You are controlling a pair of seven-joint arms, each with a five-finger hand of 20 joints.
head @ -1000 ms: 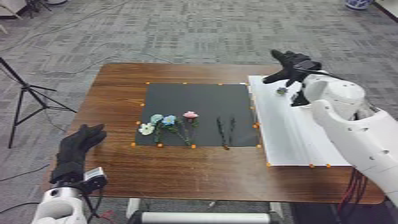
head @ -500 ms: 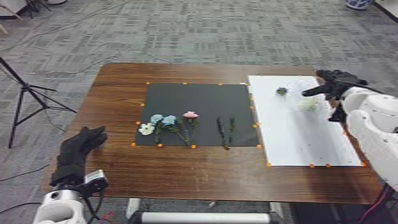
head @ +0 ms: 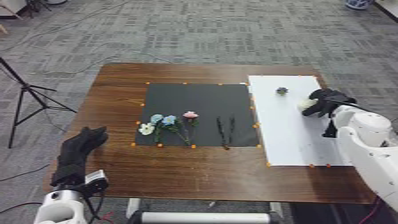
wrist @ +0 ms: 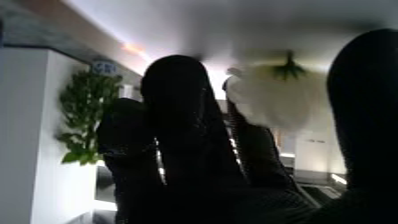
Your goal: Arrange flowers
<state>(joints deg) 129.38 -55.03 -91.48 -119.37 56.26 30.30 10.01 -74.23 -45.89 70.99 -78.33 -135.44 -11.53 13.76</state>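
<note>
In the head view, the right hand [head: 332, 98] is held low over the outer side of the white board [head: 289, 132]. In the right wrist view, its fingers [wrist: 179, 95] are seen extended, not curled, with the thumb [wrist: 366, 105] held out opposite them. A large white bloom [wrist: 280, 102] is framed in the gap between fingers and thumb, its green base [wrist: 290, 71] turned toward the board — whether it is touched by the thumb cannot be told. Farther forward and to the left of those fingers, a small dark flower [head: 282, 91] is seen on the board.

The left hand [head: 82, 142] is held over the near left part of the brown table [head: 187, 175], its fingers loosely extended with nothing grasped. Between the two hands, the dark mat [head: 191, 97] is laid flat. To the right of the left fingers, a white flower [head: 147, 129], a pale blue flower [head: 156, 118], a blue flower [head: 169, 120] and a pink flower [head: 190, 114] are grouped on it — and farther right, two dark stems [head: 221, 131] are laid side by side.
</note>
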